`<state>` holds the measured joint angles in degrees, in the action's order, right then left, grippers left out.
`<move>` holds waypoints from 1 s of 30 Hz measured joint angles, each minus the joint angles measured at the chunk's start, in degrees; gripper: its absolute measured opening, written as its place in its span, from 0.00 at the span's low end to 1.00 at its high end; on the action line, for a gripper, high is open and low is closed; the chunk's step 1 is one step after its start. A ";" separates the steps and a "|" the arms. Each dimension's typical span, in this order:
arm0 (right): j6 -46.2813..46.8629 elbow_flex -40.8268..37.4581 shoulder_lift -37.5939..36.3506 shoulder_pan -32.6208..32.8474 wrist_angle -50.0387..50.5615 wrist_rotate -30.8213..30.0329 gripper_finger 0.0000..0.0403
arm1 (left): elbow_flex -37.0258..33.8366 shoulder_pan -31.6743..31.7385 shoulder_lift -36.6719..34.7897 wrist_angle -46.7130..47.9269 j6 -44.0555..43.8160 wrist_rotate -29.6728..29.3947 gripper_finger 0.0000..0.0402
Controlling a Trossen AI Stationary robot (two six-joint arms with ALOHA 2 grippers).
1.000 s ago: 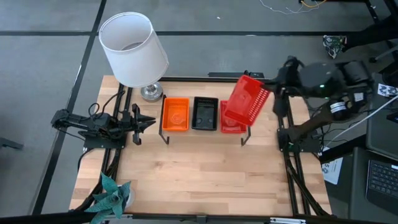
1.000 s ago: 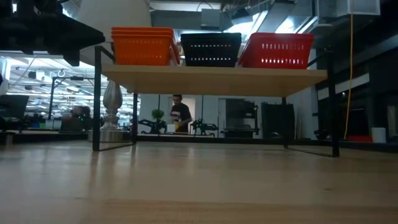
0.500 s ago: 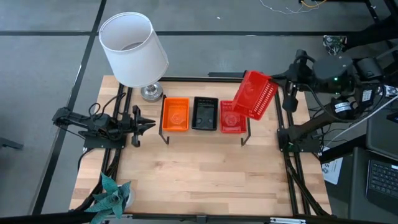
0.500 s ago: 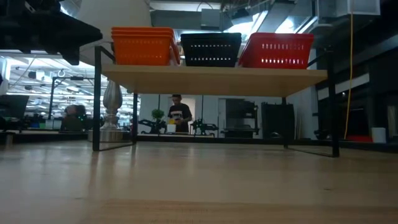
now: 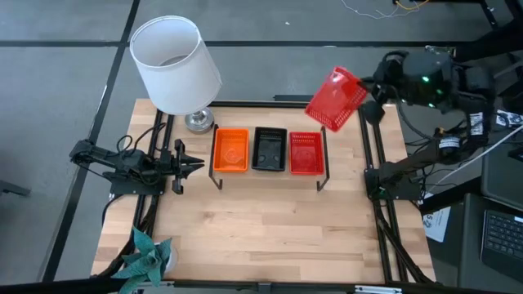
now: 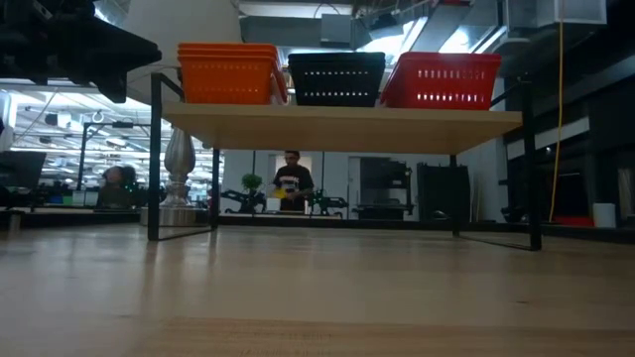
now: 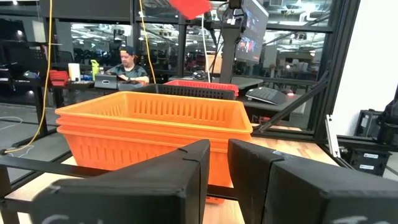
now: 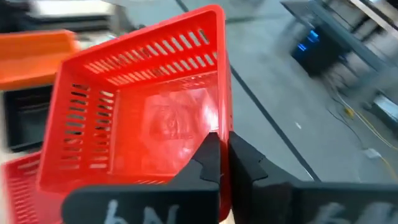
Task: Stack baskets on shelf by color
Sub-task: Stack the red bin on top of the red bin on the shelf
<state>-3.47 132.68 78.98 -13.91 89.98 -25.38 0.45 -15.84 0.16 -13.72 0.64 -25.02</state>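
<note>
Red basket (image 5: 336, 100) tilted in the air, its rim pinched by right gripper (image 8: 224, 163) beyond the shelf (image 5: 268, 171); left gripper (image 5: 196, 162) fingers together.

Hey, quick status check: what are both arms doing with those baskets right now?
Right end effector shut on red basket, held tilted beyond shelf. Left end effector shut, idle beside orange baskets. Nothing blocking.

Right tool (image 8: 224, 158) raised, fingers pinched; left tool (image 5: 194, 160) low, fingers together.
</note>
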 joint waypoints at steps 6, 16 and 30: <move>-3.49 -9.73 0.72 -7.66 -5.25 3.01 0.00 | 0.00 0.00 0.00 0.00 0.00 -0.01 0.13; -15.64 -19.57 0.78 -26.74 -17.55 36.74 0.00 | 0.01 0.00 0.00 0.00 0.00 0.00 0.13; -37.87 -38.28 0.76 -38.93 -14.21 70.13 0.01 | 0.02 0.00 -0.01 0.00 0.00 0.00 0.13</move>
<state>-41.34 94.40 79.75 -52.84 75.77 44.75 0.47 -15.84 0.15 -13.72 0.64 -25.02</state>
